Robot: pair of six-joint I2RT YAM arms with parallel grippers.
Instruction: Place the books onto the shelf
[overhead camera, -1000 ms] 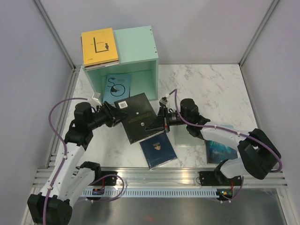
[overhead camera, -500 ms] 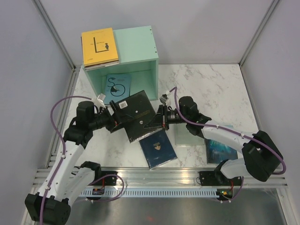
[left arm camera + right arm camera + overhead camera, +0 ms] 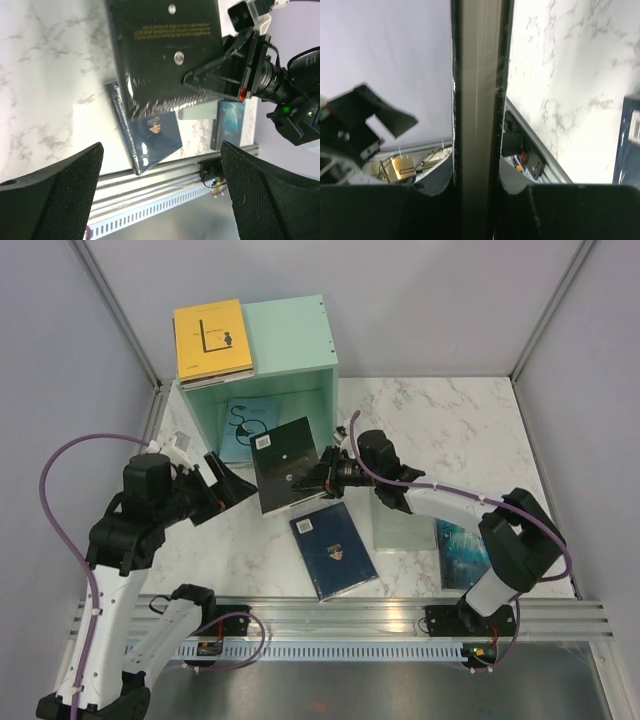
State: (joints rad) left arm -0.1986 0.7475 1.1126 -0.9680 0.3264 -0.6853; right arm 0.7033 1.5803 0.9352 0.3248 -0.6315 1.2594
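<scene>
Left arm: bent at the elbow, drawn back over the left side of the white marble table (image 3: 450,430), wrist aimed right toward the black book.
Left claw (image 3: 228,490): fingers (image 3: 50,200) spread wide with nothing between them, clear of the book's left edge.
Right arm: stretched low and leftward across the table, wrist close to the shelf's right wall.
Right claw (image 3: 318,478): clamped on the right edge of the glossy black paperback (image 3: 285,465); seen edge-on between the fingers in the right wrist view.
Black book: off the table, tilted, just before the open side of the mint-green wooden cube shelf (image 3: 295,335) — not yet inside.
Other books: yellow-orange paperback (image 3: 212,340) flat on the shelf's top; teal-blue paperback (image 3: 245,425) inside it; dark blue paperback with gold emblem (image 3: 333,548) flat on the table below the black one; pale mint paperback (image 3: 400,532) and dark starry paperback (image 3: 465,555) under the right arm.
Change from a second ago: then gripped at both edges, lower and overlapping the dark blue cover — now released by the left claw, carried nearer the shelf mouth, left arm backed away.
</scene>
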